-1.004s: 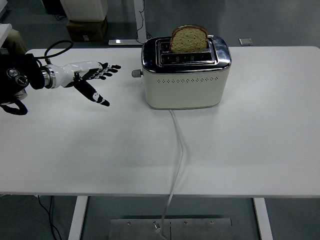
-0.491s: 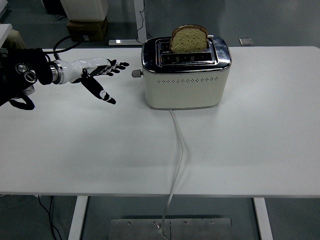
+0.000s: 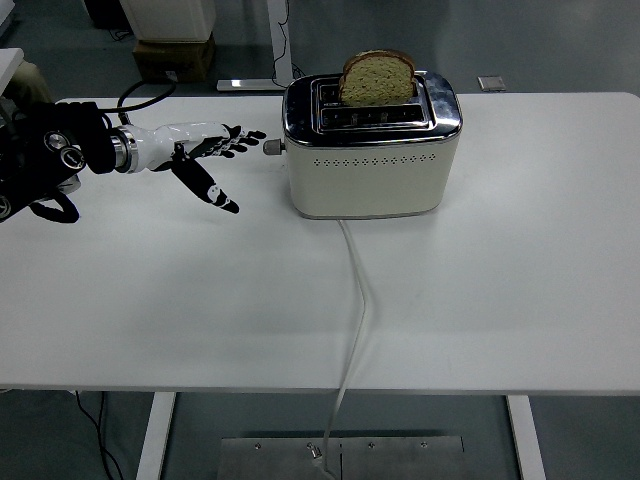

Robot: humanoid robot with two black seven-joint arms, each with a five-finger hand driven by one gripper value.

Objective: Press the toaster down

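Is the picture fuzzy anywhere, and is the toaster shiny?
Head view: mostly sharp; the toaster has a shiny metal top with bright glints, the bread is clear, and the left robot hand looks slightly soft at its fingertips; shadows on the table are faint.

Bright, even overhead light, soft shadows, sharp focus throughout
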